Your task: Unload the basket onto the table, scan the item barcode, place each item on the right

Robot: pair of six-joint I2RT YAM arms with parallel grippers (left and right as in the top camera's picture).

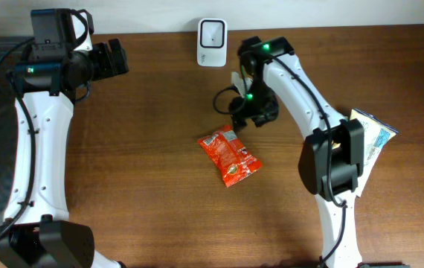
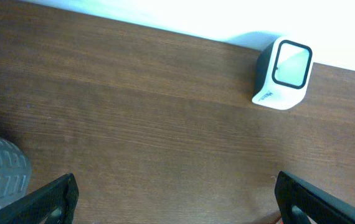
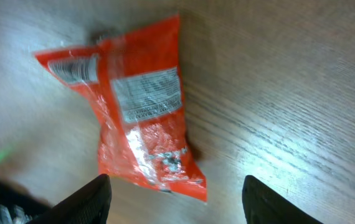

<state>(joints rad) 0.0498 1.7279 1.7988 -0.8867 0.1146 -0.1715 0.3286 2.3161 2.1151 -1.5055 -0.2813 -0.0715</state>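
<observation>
Packet, crinkled orange-red with white label panel, under open, empty right jaws; left jaws wide, empty.

We see our left gripper, jaws spread wide, over the brown wooden table. Ahead and to its right stands the white barcode scanner. A grey ridged mat lies just beside its left finger.

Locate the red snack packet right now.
Overhead view: the red snack packet lies flat mid-table, just near the right gripper, with the white barcode scanner beyond at the far edge.
</observation>
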